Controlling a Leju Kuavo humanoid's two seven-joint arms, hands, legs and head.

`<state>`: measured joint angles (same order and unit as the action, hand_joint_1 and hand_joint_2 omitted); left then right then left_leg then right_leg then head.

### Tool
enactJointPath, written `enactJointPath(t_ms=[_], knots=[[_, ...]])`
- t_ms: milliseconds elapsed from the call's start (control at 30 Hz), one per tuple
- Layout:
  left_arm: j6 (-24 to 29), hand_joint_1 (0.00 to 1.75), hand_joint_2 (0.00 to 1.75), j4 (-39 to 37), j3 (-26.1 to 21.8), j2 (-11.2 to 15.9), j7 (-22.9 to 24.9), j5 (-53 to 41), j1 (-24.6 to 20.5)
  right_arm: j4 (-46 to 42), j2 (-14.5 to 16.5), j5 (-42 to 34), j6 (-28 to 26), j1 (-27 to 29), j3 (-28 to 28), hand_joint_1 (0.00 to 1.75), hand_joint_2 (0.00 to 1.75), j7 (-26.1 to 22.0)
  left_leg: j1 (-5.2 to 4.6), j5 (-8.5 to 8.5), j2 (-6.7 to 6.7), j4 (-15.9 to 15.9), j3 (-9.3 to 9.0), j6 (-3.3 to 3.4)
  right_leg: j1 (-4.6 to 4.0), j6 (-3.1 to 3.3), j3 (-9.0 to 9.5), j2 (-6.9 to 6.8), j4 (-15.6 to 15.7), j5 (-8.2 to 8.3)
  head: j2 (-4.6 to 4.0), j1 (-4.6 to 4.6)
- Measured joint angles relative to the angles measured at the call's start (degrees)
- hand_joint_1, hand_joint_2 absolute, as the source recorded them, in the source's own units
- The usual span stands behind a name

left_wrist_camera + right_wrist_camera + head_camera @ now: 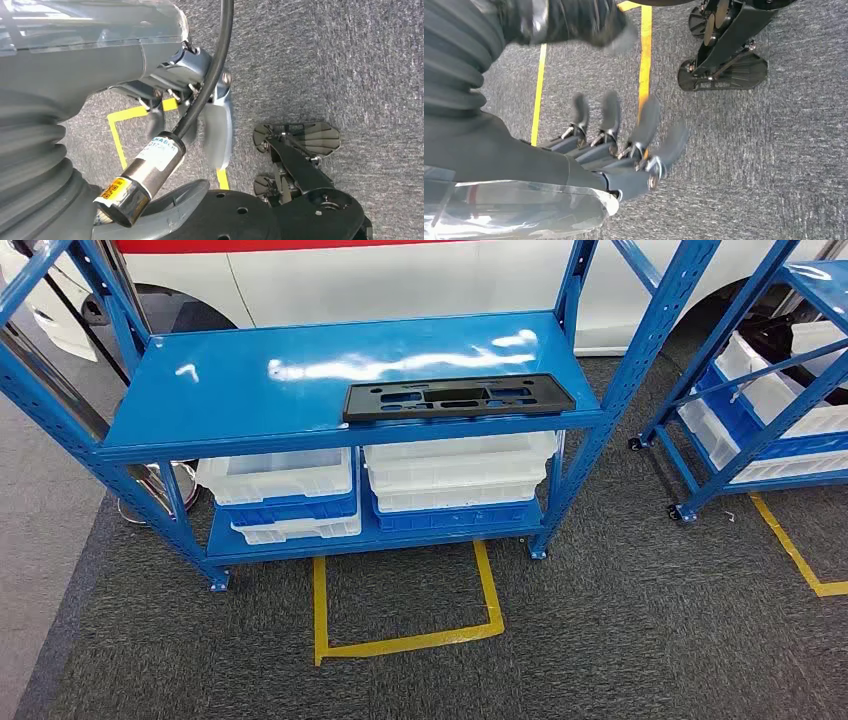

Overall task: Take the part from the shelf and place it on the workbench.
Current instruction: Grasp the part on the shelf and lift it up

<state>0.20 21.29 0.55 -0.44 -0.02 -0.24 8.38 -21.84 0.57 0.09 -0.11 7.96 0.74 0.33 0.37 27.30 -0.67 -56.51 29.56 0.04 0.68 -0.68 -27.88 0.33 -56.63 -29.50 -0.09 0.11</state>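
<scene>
white bins stacked under the shelf, contents unreadable. black part flat near the shelf's front edge. grey carpet, yellow tape, white car behind. right hand hanging over carpet, fingers apart, holding nothing. left hand hanging too, fingers' state unclear.

flat black plastic part: matt, moulded
blue metal shelf: glossy painted
grey carpet floor, beneath the fingers: rough, matt
</scene>
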Motion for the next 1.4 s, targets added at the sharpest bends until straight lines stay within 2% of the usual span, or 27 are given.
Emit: enactJointPath(t_ms=[167,233,300,367,800,1167,1400], knots=[[0.0,0.0,1.75,0.0,0.0,0.0,0.0,0.0,0.0,0.0,0.0,0.0,0.0,0.0,0.0,0.0,1.75,0.0,0.0,0.0,0.0,0.0,-0.01,0.0,0.0,0.0,0.01,0.0,0.0,0.0,0.0,0.0],[0.0,0.0,1.75,0.0,0.0,0.0,0.0,0.0,0.0,0.0,0.0,0.0,0.0,0.0,0.0,0.0,0.87,0.0,0.0,-0.01,0.0,0.0,-0.01,0.0,0.0,0.0,0.02,0.0,0.0,0.0,0.0,0.0],[0.0,0.0,1.75,0.0,0.0,0.0,0.0,0.0,0.0,0.0,0.0,0.0,0.0,0.0,0.0,0.0,0.87,0.0,0.0,-0.01,0.0,0.0,-0.02,0.0,0.0,0.0,0.02,0.0,0.0,0.0,0.0,0.0],[0.0,0.0,1.75,0.0,0.0,0.0,0.0,0.0,0.0,0.0,0.0,0.0,0.0,0.0,0.0,0.0,1.75,0.0,0.0,-0.01,0.0,0.0,-0.02,0.0,0.0,0.0,0.02,0.0,0.0,0.0,0.0,0.0],[0.9,0.0,1.75,-0.1,0.1,-0.1,0.2,-0.2,-1.0,0.2,0.1,0.1,-0.7,-1.0,0.0,0.0,1.75,0.2,0.0,-0.03,0.0,0.0,-0.01,0.01,0.0,-0.02,0.01,0.0,0.0,0.03,0.0,-0.02],[11.1,0.0,1.75,-3.5,1.6,-1.5,2.3,-4.5,-10.0,4.6,1.6,3.2,-9.9,-9.6,0.0,0.0,1.75,3.4,-0.01,-0.24,0.0,0.0,-0.04,0.13,0.0,-0.03,0.09,0.0,0.0,0.24,0.0,-0.01],[16.2,0.0,1.75,-5.9,2.6,-2.3,2.4,-6.9,-13.5,7.3,2.6,4.9,-14.9,-13.0,0.0,0.0,1.75,5.1,-0.02,-0.25,0.0,0.0,0.0,0.12,0.01,-0.03,0.07,0.0,0.0,0.24,-0.01,0.0]])
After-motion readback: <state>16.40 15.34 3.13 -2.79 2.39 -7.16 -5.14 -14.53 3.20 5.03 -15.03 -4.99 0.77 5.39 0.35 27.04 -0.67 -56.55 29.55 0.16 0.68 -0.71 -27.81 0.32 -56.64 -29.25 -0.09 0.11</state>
